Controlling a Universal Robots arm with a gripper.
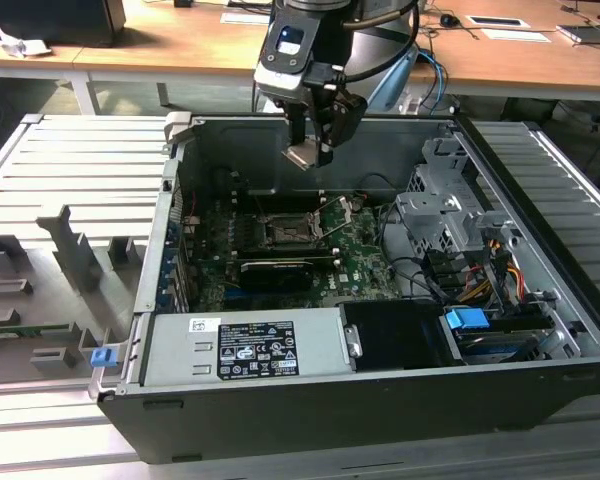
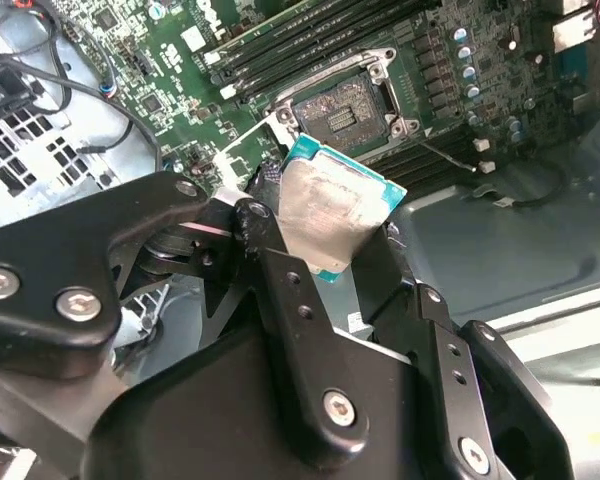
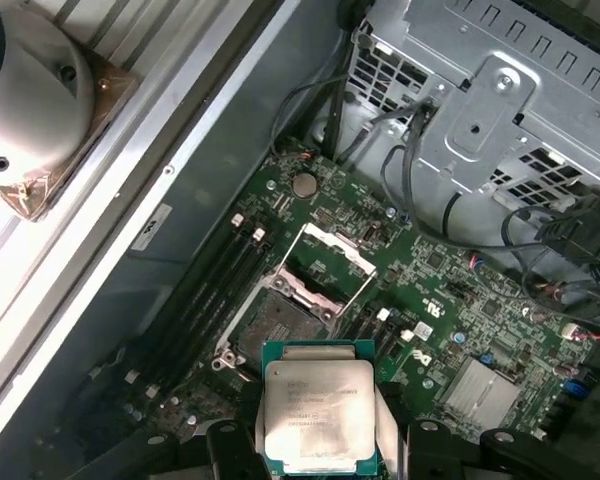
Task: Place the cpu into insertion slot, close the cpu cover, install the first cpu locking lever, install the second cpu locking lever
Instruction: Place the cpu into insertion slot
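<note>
Silver-grey cpu (image 3: 318, 410) gripped btw jaws, edges part hidden, well abv insertion slot (image 3: 270, 328).

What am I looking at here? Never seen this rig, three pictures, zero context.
One robot arm hangs over an open computer case. The exterior view comes from a camera off the arm; both wrist views come from cameras riding on the arm, looking past its jaws. The jaws are shut on the cpu, a flat silver chip, held in the air above the green circuit board. Below it is the insertion slot, with no chip in it, and the cpu cover hinged open.
</note>
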